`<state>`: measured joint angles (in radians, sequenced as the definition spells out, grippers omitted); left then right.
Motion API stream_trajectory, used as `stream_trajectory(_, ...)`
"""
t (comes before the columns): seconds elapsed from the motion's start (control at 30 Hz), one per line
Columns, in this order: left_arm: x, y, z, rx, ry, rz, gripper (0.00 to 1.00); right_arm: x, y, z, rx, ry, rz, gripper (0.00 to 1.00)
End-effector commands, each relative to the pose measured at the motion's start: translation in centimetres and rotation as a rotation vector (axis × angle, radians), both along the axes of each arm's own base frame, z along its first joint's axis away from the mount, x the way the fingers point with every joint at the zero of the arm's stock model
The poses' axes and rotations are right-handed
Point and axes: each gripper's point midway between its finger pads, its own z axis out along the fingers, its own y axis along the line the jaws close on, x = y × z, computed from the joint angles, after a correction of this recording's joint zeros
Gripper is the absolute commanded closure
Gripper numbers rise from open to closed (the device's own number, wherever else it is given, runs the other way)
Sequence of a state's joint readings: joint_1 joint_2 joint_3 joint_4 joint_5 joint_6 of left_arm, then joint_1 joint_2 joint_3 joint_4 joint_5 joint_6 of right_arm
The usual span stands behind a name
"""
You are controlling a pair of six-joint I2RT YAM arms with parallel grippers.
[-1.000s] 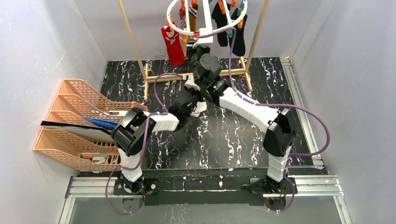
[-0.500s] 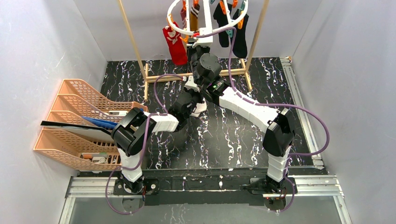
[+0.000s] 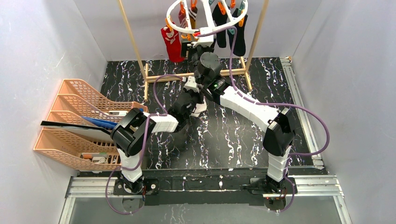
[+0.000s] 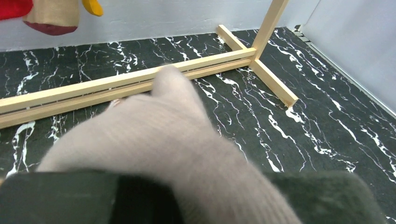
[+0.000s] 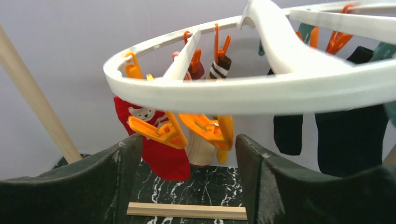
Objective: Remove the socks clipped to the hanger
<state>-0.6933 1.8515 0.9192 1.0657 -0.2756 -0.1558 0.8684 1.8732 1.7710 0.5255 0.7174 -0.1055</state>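
The round white hanger (image 3: 173,19) hangs at the back, with a red sock (image 3: 172,43) and black socks (image 3: 239,38) clipped to it. My right gripper (image 3: 198,45) is raised just under the ring (image 5: 243,93) and stands open. Two empty orange clothespins (image 5: 208,128) dangle between and above its fingers (image 5: 116,177), touching neither. Behind them hang the red sock (image 5: 163,161), a cream sock (image 5: 201,151) and dark socks (image 5: 352,140). My left gripper (image 3: 196,104) is low over the table, shut on a grey-beige sock (image 4: 159,135) that fills its view.
The wooden rack's base bars (image 4: 116,88) lie across the black marbled table, and its posts (image 3: 133,42) rise on both sides of the hanger. Orange stacked file trays (image 3: 79,126) stand at the left. Grey walls close in on three sides.
My right gripper has opened under the ring. The hanger and its socks have shifted slightly up and left. The left arm has stayed put with the sock.
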Motion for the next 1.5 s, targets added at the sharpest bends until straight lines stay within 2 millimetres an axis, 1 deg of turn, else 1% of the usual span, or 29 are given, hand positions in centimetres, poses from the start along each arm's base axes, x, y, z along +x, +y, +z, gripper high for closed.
stream_trajectory(0.0,-0.5,1.8,2.7,-0.041,-0.035,0.066,0.65,-1.0,-1.1,2.4,0.034,-0.023,0.032,0.16)
stream_trajectory(0.03,-0.6,2.1,2.3,-0.04,-0.024,0.08,0.5,-1.1,-1.3,2.3,0.036,-0.019,0.035,0.15)
stream_trajectory(0.07,-0.6,2.4,2.1,-0.038,-0.014,0.093,0.39,-1.2,-1.5,2.2,0.037,-0.016,0.035,0.14)
stream_trajectory(0.1,-0.6,2.6,1.7,-0.035,-0.004,0.106,0.32,-1.3,-1.8,2.1,0.037,-0.012,0.035,0.14)
stream_trajectory(0.2,-0.9,3.5,1.0,-0.025,0.02,0.138,0.21,-1.8,-2.7,1.5,0.046,0.002,0.032,0.11)
stream_trajectory(0.23,-1.0,3.8,0.9,-0.022,0.026,0.148,0.16,-2.0,-3.1,0.8,0.043,0.012,0.027,0.11)
stream_trajectory(0.27,-1.2,4.1,0.5,-0.016,0.035,0.159,0.12,-2.3,-3.6,0.6,0.048,0.016,0.023,0.1)
stream_trajectory(0.33,-1.4,4.8,0.5,-0.011,0.039,0.179,0.06,-2.8,-4.6,-0.1,0.057,0.025,0.014,0.09)
stream_trajectory(0.4,-1.7,5.3,0.4,-0.001,0.042,0.192,0.04,-3.4,-5.6,-0.7,0.069,0.031,0.004,0.07)
stream_trajectory(0.47,-2.1,5.8,0.7,0.01,0.039,0.196,0.03,-3.9,-6.7,-1.2,0.083,0.04,-0.001,0.07)
stream_trajectory(0.57,-2.7,6.3,1.3,0.043,0.033,0.189,0.02,-4.4,-8.0,-2.5,0.111,0.073,-0.003,0.07)
stream_trajectory(0.73,-3.3,7.2,2.3,0.108,0.024,0.176,0.02,-4.3,-9.7,-5.5,0.122,0.147,0.004,0.06)
stream_trajectory(0.8,-3.2,7.5,2.6,0.106,0.031,0.155,0.02,-4.4,-10.0,-6.5,0.121,0.166,0.01,0.05)
stream_trajectory(0.9,-2.9,8.7,3.1,0.071,0.049,0.111,0.02,-4.3,-10.8,-7.5,0.125,0.19,0.018,0.04)
stream_trajectory(1.0,-2.3,10.4,3.6,0.045,0.053,0.09,0.02,-4.3,-11.7,-8.1,0.129,0.202,0.02,0.04)
stream_trajectory(1.07,-1.6,11.8,3.5,0.048,0.061,0.098,0.03,-4.2,-12.3,-8.2,0.137,0.205,0.025,0.04)
stream_trajectory(1.13,-1.0,12.4,3.5,0.055,0.06,0.094,0.03,-4.0,-12.8,-8.6,0.145,0.214,0.03,0.04)
stream_trajectory(1.2,-0.6,12.2,3.6,0.053,0.063,0.055,0.03,-3.9,-13.2,-8.7,0.15,0.217,0.033,0.04)
stream_trajectory(1.33,0.2,10.6,3.4,0.075,0.063,-0.027,0.04,-3.8,-14.0,-8.8,0.162,0.221,0.039,0.03)
stream_trajectory(1.47,1.5,10.0,3.5,0.094,0.035,-0.049,0.07,-3.7,-14.7,-8.9,0.166,0.223,0.039,0.03)
